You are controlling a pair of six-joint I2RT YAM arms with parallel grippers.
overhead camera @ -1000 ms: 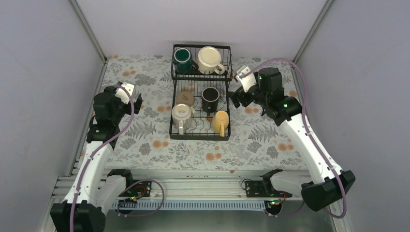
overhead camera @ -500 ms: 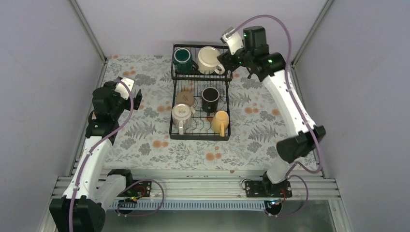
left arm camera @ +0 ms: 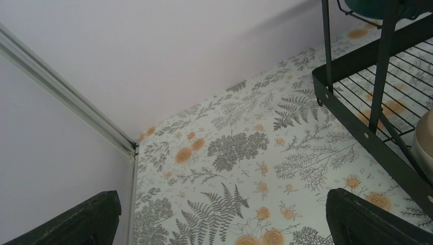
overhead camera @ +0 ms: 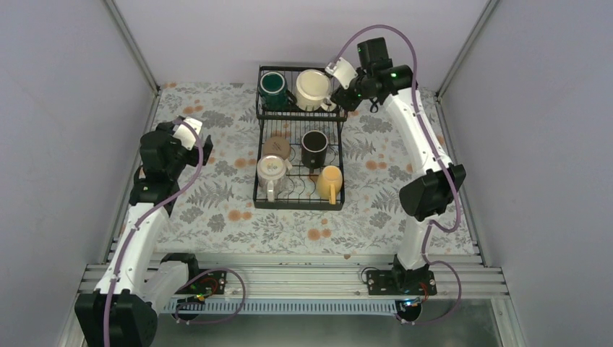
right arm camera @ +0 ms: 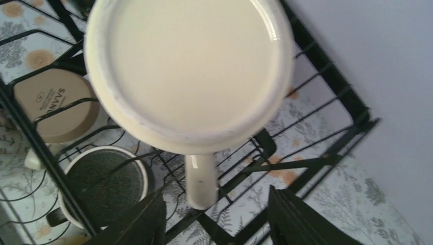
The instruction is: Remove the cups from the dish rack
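The black wire dish rack [overhead camera: 299, 205] stands mid-table. Its raised back basket holds a dark green cup [overhead camera: 273, 85] and a cream cup [overhead camera: 312, 88]. On the lower tray sit a tan cup [overhead camera: 276, 148], a black cup [overhead camera: 314, 144], an off-white cup [overhead camera: 271, 173] and an orange-yellow cup [overhead camera: 329, 181]. My right gripper [right arm camera: 214, 219] hovers at the basket's right end. It is open, the cream cup's [right arm camera: 189, 66] handle [right arm camera: 200, 178] lying between its fingers [right arm camera: 138, 219] with a gap on each side. My left gripper [left arm camera: 224, 224] is wide open over the cloth, left of the rack [left arm camera: 357, 132].
A floral cloth [overhead camera: 217, 210] covers the table, and grey walls close it in on three sides. In the right wrist view the tan cup [right arm camera: 51, 104] and the black cup [right arm camera: 102, 184] sit below the basket wires [right arm camera: 327, 81]. The left wall's corner rail [left arm camera: 66, 92] is near my left gripper.
My right arm swung from the rack's right side up to the back basket, ending at the cream cup's handle, and its jaws narrowed. The left arm stayed almost still.
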